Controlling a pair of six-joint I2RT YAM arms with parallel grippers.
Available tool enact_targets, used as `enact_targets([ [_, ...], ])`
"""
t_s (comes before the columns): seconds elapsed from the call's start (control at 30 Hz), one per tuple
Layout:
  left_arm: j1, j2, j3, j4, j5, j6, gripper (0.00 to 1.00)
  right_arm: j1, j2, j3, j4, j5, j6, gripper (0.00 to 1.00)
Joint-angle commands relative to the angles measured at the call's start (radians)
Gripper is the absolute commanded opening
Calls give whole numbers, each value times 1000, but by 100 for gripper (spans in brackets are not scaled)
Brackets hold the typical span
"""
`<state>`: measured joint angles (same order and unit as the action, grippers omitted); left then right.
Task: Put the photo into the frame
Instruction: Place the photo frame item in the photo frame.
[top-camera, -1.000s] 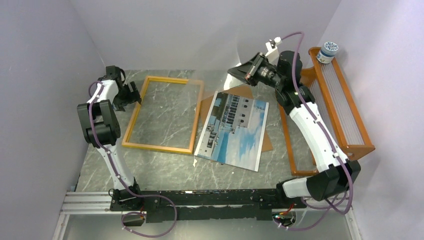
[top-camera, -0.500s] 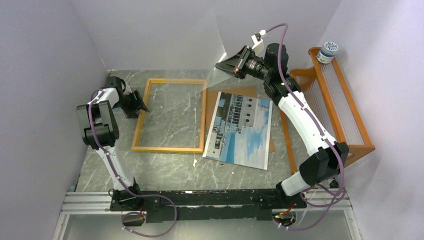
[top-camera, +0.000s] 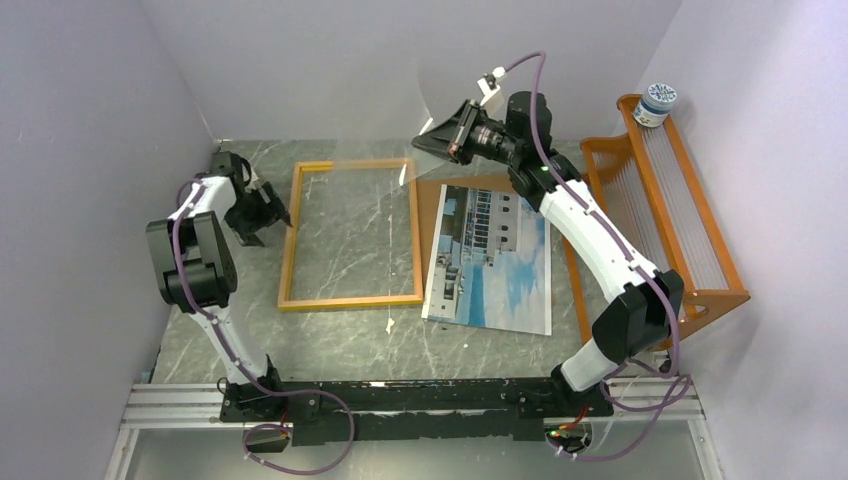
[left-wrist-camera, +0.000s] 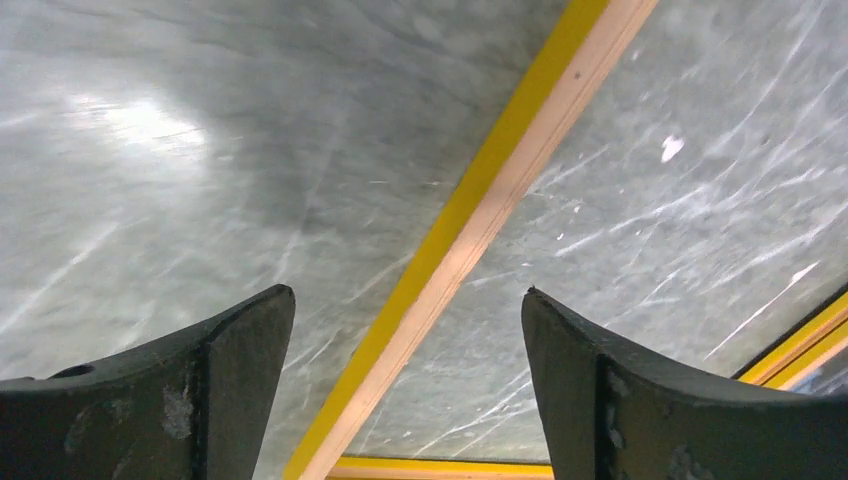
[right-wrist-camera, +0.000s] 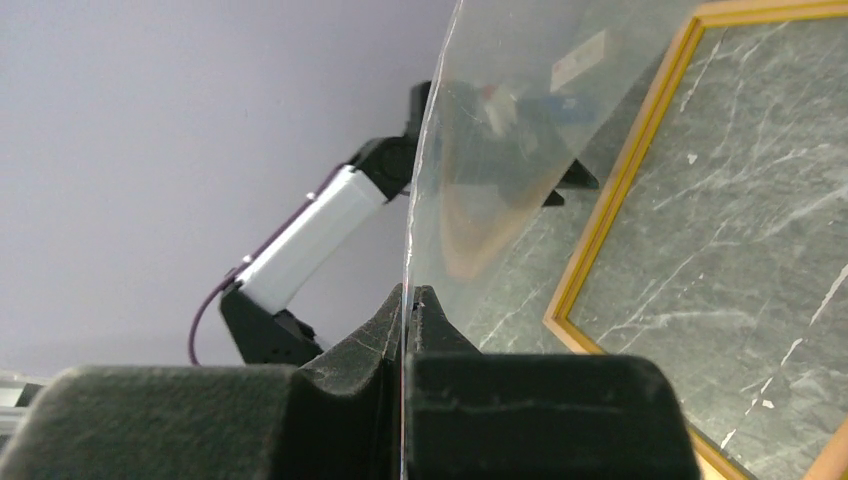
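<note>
left hand (left-wrist-camera: 405, 300): fingers wide apart, holding nothing; a rail of the frame (top-camera: 350, 300) runs just ahead of them
right hand (right-wrist-camera: 405, 300): clamped together on the edge of a clear pane (right-wrist-camera: 500, 130), held up off the surface (top-camera: 330, 345)
frame: flat, between both hands
photo (top-camera: 490, 260): face up on a brown backing panel (top-camera: 428, 200), below the right hand, beside the frame

One frame (top-camera: 350, 301), one photo (top-camera: 495, 265), one clear pane (right-wrist-camera: 520, 130), one brown backing board (top-camera: 430, 200), one rack (top-camera: 690, 220), one jar (top-camera: 657, 103), two arms (top-camera: 205, 250) (top-camera: 600, 240).
</note>
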<state>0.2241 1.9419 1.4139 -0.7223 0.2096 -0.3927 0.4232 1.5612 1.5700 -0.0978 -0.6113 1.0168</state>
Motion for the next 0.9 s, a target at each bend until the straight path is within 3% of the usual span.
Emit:
enact_targets([
  [0.0, 23, -152, 107, -72, -208, -126, 91, 33, 23, 0, 135, 2, -22, 0],
  [0.1, 53, -194, 150, -117, -136, -217, 94, 45, 32, -4, 174, 2, -13, 0],
  [0.23, 67, -253, 72, -28, 186, -349, 94, 52, 20, -39, 248, 5, 16, 0],
  [0.4, 70, -349, -193, 422, 552, -635, 94, 54, 13, -89, 295, -6, 64, 0],
  [0.5, 70, -411, -297, 682, 577, -719, 94, 54, 4, -119, 315, -8, 88, 0],
  [0.67, 61, -395, -280, 789, 667, -716, 94, 54, -6, -151, 365, -32, 145, 0],
  [0.8, 55, -378, -343, 917, 742, -869, 91, 54, -13, -161, 394, -37, 175, 0],
  [0.87, 52, -361, -359, 905, 770, -921, 86, 54, -11, -165, 407, -40, 194, 0],
])
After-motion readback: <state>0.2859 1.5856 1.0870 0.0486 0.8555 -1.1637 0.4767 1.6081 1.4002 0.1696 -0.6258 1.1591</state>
